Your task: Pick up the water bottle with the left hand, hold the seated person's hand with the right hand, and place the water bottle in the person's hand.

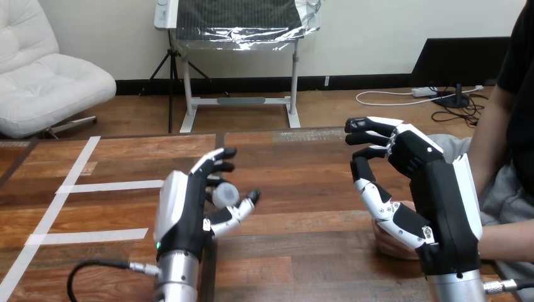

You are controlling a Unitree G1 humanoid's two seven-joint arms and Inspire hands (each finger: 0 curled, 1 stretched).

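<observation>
From the head view, we see our left hand [186,211] low over the tabletop [302,182], left of centre. Its fingers are curled over the top of the water bottle [224,194] and its thumb reaches round from below. Only the bottle's pale round cap shows between them, and we read the hand as still open around the bottle. We cannot tell whether the bottle has left the wood yet.

At the right, our right hand [441,189] is raised, with its fingers loosely bent and a wide gap to the thumb. It clasps nothing. The person's hand [389,244] lies on the tabletop just under that thumb and palm. We cannot tell whether the two are touching.

We judge the pick-up to be the step in hand, with the hold on the person's hand not yet made. The next move calls for lowering the right hand and closing it gently round the person's hand. The bottle must then be carried rightward, upright, to reach it.
</observation>
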